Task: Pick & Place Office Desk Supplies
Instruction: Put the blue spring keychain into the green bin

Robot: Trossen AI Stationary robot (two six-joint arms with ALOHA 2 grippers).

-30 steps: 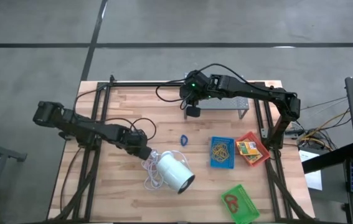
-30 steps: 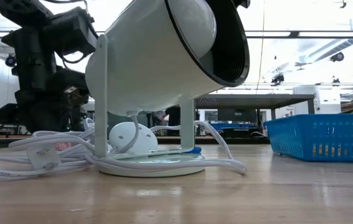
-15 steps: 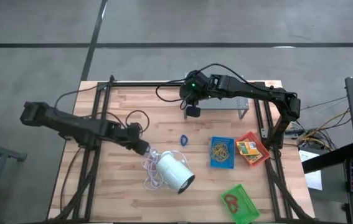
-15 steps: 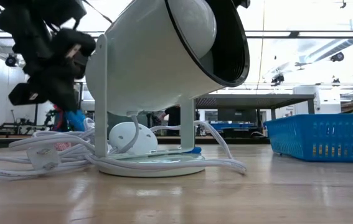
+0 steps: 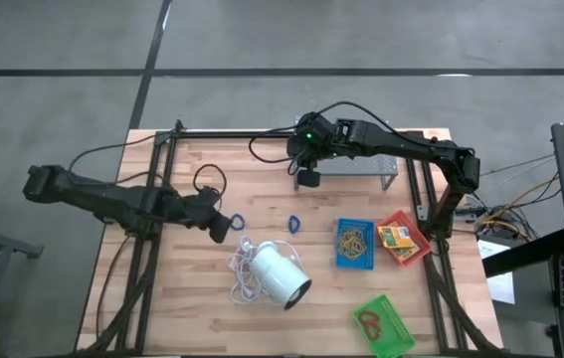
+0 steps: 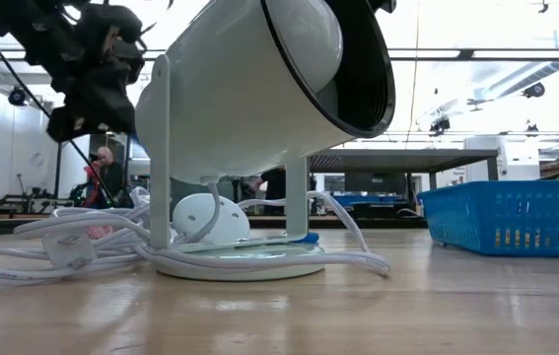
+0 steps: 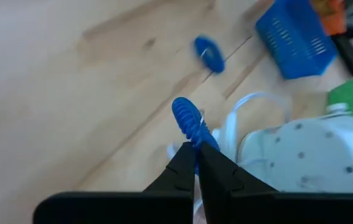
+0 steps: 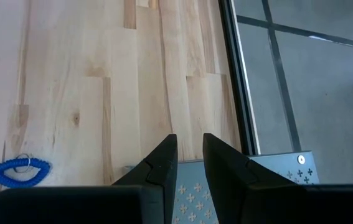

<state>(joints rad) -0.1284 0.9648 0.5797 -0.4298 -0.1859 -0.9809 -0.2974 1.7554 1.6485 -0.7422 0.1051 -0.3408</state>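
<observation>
While my left gripper [image 7: 196,163] pinches a blue coiled loop [image 7: 191,122] above the table, I see tan rubber bands [image 5: 352,239] in the blue tray [image 5: 355,262], yellow-orange boxes [image 5: 395,237] in the red tray [image 5: 408,253], and my right gripper [image 8: 190,152] parted, empty.

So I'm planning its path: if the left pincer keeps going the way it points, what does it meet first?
Probably the second blue loop on the table, then the blue tray; depth is unclear.
</observation>
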